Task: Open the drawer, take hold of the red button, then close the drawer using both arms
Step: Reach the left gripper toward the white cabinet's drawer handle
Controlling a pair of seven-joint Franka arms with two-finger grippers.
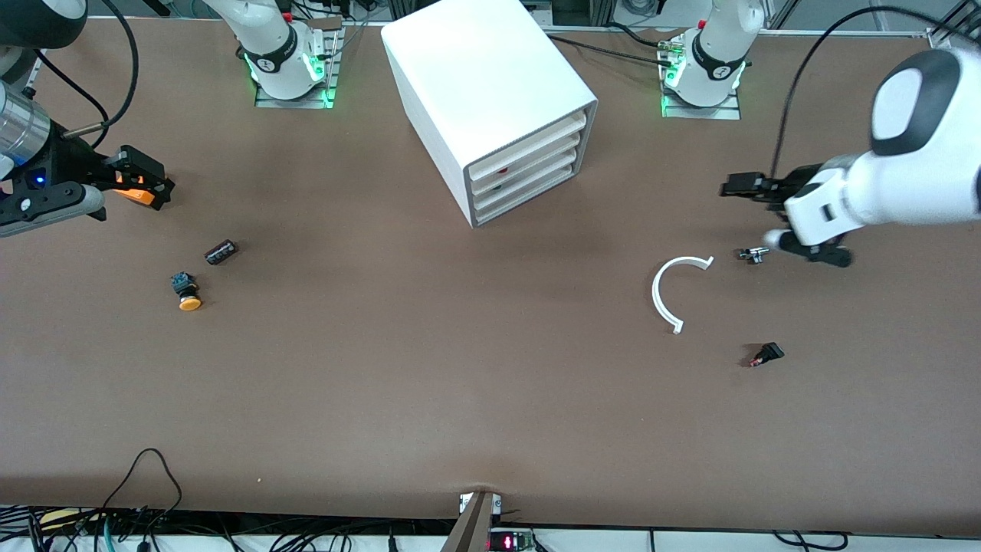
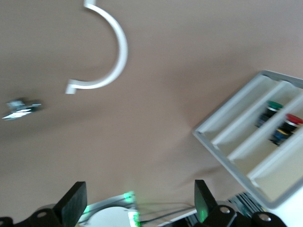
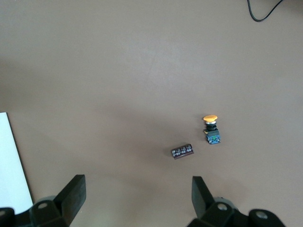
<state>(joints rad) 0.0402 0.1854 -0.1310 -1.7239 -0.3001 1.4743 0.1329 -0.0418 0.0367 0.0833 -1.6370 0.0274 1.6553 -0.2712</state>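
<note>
The white cabinet [image 1: 490,84] stands at the table's middle near the robots' bases, its four drawers pushed in. The red-capped button [image 1: 502,170] shows through a gap above one of the middle drawers [image 1: 536,162]. In the left wrist view the button [image 2: 289,126] lies in a drawer [image 2: 251,142], beside a green-capped one [image 2: 270,111]. My left gripper [image 1: 739,186] is open and empty above the table toward the left arm's end; it also shows in its wrist view [image 2: 139,203]. My right gripper [image 1: 142,188] is open and empty above the right arm's end; it also shows in its wrist view [image 3: 138,198].
An orange-capped button [image 1: 186,293] and a dark brown cylinder [image 1: 221,251] lie below the right gripper. A white C-shaped piece [image 1: 674,295], a small metal part [image 1: 753,254] and a small black part [image 1: 766,354] lie toward the left arm's end.
</note>
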